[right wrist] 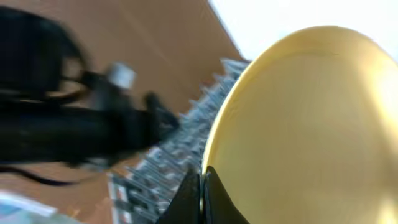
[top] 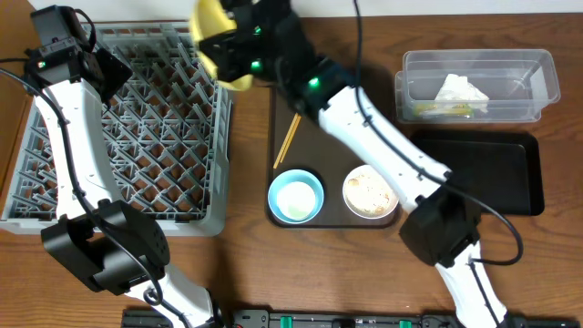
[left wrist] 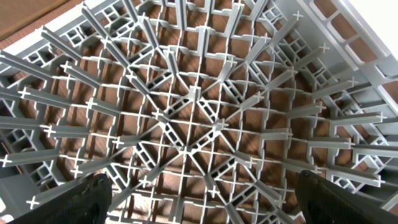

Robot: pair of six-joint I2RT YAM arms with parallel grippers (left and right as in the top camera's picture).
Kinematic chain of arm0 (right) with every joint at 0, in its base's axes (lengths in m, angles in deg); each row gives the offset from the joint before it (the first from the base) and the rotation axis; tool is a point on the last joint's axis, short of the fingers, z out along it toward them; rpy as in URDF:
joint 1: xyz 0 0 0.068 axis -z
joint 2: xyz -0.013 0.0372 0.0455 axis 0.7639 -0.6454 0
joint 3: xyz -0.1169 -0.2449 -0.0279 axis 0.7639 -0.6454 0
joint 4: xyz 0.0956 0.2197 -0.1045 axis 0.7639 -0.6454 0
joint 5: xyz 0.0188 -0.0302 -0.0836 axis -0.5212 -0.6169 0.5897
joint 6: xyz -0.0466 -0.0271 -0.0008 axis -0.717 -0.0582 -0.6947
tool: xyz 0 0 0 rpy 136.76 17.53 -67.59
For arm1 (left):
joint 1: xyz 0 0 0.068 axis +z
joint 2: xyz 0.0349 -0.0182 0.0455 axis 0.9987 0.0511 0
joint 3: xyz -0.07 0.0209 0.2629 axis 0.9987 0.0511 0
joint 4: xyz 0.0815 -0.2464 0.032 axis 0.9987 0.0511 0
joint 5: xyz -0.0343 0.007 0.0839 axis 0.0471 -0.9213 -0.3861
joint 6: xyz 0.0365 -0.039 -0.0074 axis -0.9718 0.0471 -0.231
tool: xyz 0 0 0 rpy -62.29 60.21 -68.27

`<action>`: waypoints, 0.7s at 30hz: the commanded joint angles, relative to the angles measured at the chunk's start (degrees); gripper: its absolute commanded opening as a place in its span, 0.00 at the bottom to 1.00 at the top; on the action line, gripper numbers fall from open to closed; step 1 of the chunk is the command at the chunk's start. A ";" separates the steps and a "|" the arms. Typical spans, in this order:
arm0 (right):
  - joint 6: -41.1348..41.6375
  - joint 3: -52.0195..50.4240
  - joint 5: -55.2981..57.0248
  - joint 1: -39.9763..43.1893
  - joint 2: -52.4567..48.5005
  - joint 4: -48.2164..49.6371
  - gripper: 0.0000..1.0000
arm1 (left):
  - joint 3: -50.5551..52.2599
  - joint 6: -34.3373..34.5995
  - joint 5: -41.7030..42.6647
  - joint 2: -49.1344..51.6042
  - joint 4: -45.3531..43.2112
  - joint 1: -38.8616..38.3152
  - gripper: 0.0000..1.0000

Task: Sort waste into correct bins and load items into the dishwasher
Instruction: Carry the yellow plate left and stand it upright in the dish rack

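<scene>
My right gripper is shut on the rim of the round yellow plate and holds it on edge in the air over the right edge of the grey dish rack. In the right wrist view the fingers pinch the plate, with the rack's pegs blurred behind. My left gripper is open and empty above the rack's far left; its fingers frame the peg grid. Chopsticks, a light blue bowl and a white bowl with food scraps sit on the brown tray.
A clear tub at the far right holds a white paper piece and a green wrapper. A shallow black tray lies in front of it. The right arm stretches across the brown tray.
</scene>
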 commanded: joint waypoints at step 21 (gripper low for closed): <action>5.27 0.92 14.58 -6.25 -13.57 16.70 0.39 | 0.28 0.26 -0.50 -0.24 0.20 0.35 0.96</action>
